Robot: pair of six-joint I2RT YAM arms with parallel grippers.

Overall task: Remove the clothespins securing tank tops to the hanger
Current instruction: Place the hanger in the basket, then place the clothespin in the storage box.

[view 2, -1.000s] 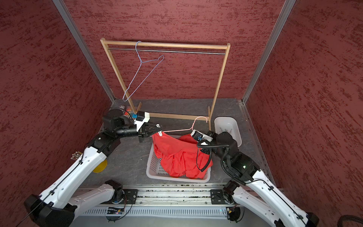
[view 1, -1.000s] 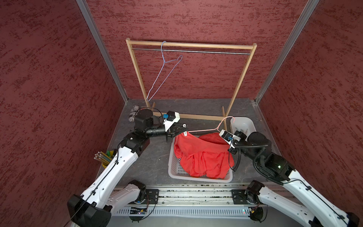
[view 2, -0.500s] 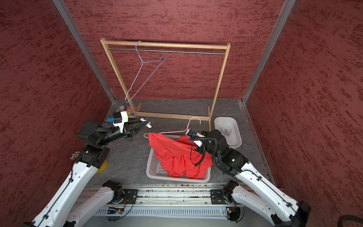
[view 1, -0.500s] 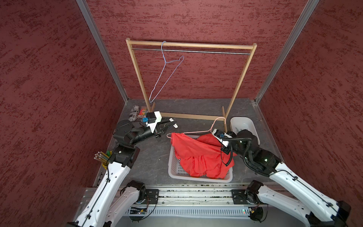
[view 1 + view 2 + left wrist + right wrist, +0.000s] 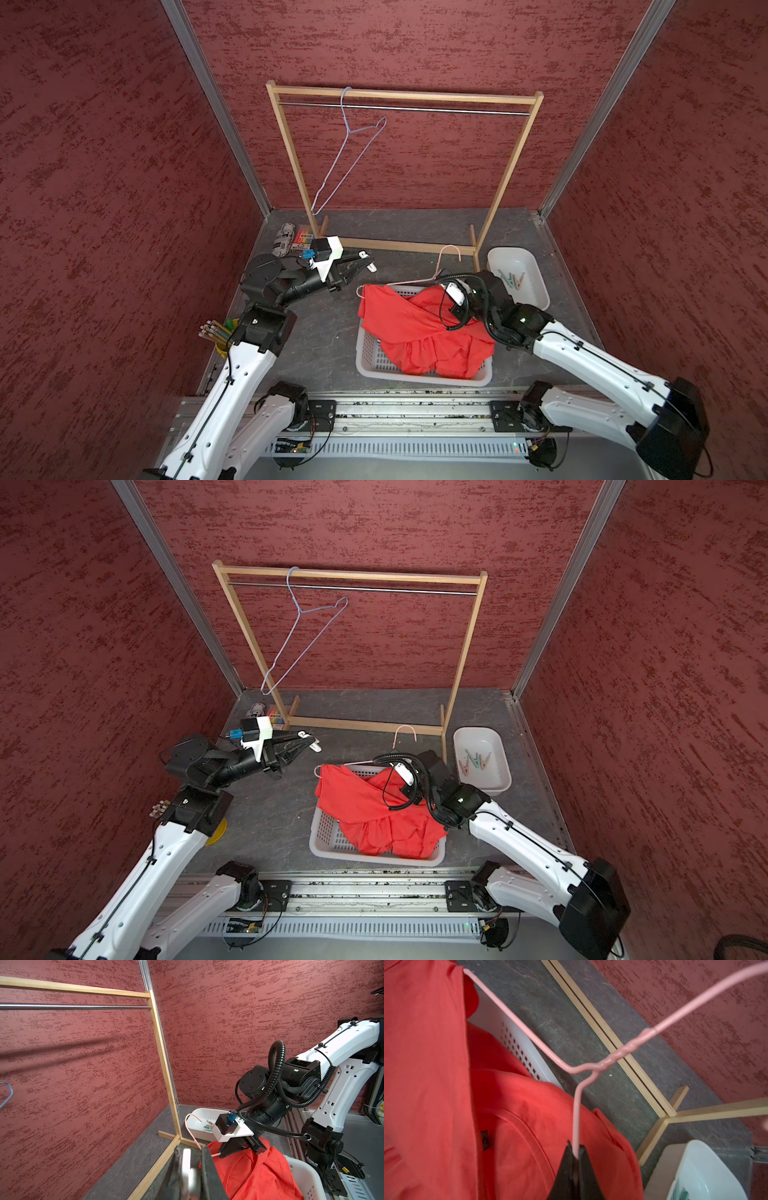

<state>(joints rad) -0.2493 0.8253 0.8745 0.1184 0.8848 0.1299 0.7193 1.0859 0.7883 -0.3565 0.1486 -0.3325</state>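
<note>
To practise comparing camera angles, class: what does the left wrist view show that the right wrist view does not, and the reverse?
Left wrist only: the white clothespin pinched in the left hand, and the rack's metal rail. Right wrist only: the twisted neck of the pink hanger, and a dark label in the orange-red tank top. Both: that top, the hanger, the right hand gripping it, the white basket, the white tray.

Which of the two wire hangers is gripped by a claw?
The pink hanger, pinched by the right claw and carrying the orange-red top; the blue hanger hangs bare on the rack.
</note>
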